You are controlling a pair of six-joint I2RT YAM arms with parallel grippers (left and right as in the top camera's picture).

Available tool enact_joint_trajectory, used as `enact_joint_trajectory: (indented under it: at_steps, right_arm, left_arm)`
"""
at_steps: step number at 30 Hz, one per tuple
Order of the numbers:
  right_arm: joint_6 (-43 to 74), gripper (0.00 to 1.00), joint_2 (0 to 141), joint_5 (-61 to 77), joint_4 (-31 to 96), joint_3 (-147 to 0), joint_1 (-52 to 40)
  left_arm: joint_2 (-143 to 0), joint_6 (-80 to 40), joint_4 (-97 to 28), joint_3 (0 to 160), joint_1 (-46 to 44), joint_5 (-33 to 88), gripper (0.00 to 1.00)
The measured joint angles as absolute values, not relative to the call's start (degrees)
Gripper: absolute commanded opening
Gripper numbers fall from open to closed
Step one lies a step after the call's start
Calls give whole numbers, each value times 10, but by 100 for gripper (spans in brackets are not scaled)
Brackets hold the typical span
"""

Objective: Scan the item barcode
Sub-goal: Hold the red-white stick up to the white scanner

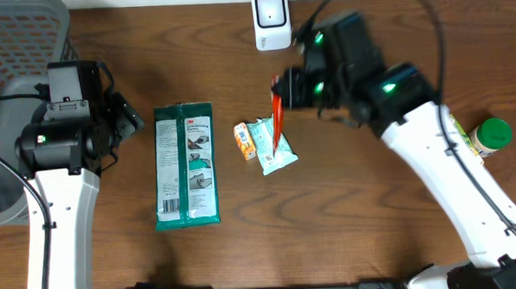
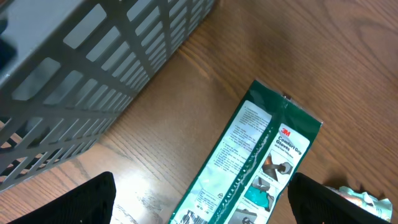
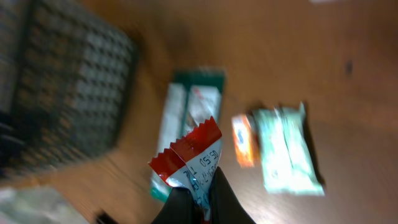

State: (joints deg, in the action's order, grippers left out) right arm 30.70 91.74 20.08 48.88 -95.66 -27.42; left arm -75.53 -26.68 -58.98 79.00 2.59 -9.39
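Observation:
My right gripper (image 1: 279,92) is shut on a red and white wrapper (image 1: 278,119), which hangs in the air just below a white barcode scanner (image 1: 271,20) at the table's back edge. In the right wrist view the wrapper (image 3: 194,157) sticks up from between the closed fingers (image 3: 202,199), with printed digits on its white side. My left gripper (image 1: 126,116) stands open above the table. Its dark fingertips (image 2: 84,202) hang to the left of a green 3M pack (image 2: 249,155) without touching it.
The green 3M pack (image 1: 185,166) lies flat left of centre. A small orange packet (image 1: 244,139) and a teal packet (image 1: 271,148) lie under the held wrapper. A grey mesh basket (image 1: 14,51) fills the back left corner. A green-lidded jar (image 1: 489,137) sits at the right.

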Motion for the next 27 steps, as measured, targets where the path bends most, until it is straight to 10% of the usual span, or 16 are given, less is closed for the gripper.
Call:
enact_joint_trajectory:
  at_steps: [27]
  right_arm:
    - [574,1,1207,-42,128,-1140,-243]
  left_arm:
    - [-755,-267,-589,790,26,-94,89]
